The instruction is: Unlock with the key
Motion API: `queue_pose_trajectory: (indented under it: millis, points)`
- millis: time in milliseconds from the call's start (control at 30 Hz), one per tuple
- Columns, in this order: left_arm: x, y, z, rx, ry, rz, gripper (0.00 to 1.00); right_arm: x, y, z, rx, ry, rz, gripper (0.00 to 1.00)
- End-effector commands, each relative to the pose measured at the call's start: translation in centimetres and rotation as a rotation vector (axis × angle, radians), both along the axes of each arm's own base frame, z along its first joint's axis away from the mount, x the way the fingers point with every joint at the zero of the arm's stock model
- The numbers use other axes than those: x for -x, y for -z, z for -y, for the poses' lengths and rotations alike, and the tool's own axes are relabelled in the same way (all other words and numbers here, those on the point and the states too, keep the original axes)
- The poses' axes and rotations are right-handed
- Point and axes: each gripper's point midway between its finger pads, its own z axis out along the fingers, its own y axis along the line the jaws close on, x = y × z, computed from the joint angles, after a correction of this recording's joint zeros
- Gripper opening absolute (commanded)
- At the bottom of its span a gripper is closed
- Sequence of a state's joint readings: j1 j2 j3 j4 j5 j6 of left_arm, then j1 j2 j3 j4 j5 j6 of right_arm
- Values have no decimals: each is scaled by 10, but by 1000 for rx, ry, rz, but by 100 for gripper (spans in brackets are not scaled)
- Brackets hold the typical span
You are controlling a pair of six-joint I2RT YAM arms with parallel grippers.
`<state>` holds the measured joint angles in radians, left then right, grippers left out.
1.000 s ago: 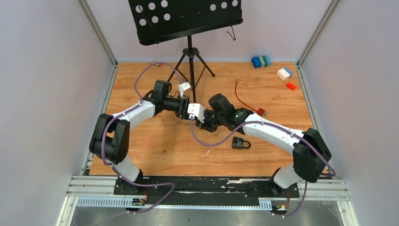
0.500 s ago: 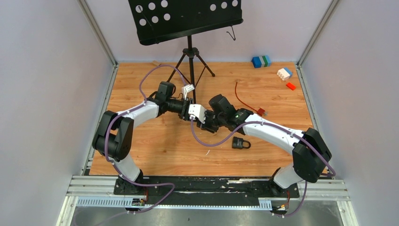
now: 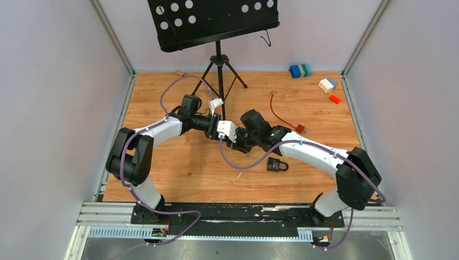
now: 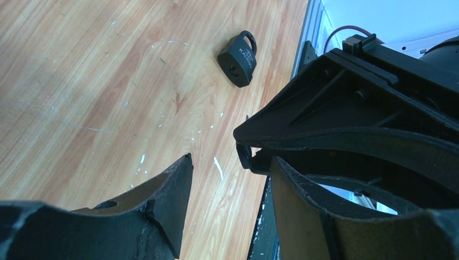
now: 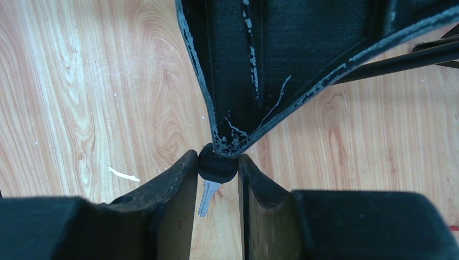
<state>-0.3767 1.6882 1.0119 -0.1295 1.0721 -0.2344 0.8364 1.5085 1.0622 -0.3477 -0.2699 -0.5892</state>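
- The padlock [image 4: 240, 51] is lying on the wooden table [image 4: 81, 81], showing pale lettering too small to read.
- The right gripper [image 5: 216, 161] is pinching the key [image 5: 216, 171] by its black head.
- The left gripper [image 4: 230, 168] is standing spread, its fingertips clear of that head.

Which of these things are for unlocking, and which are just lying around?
For the job:
- key, pinched in the right gripper
- padlock, lying loose, not held

Just lying about:
- music stand
- blue and green block
- white block
- red brick
- red cable
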Motion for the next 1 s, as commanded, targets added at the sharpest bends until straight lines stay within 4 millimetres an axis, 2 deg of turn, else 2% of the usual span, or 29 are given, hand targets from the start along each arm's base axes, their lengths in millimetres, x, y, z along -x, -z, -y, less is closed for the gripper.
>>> queue_pose_trajectory:
  millis: [0,267,467,967]
  points:
    - [1,-18,-4,46,15,62,62,-7,-13,-5,-34,-2,50,15]
    - [6,-15,-2,49,31,43,63,-7,-15,-7,-40,-3,46,15]
    - [10,-12,8,46,55,31,62,-7,-16,-8,-44,-6,40,15]
    - [12,0,17,50,71,-28,55,-8,-17,-11,-50,-6,35,15]
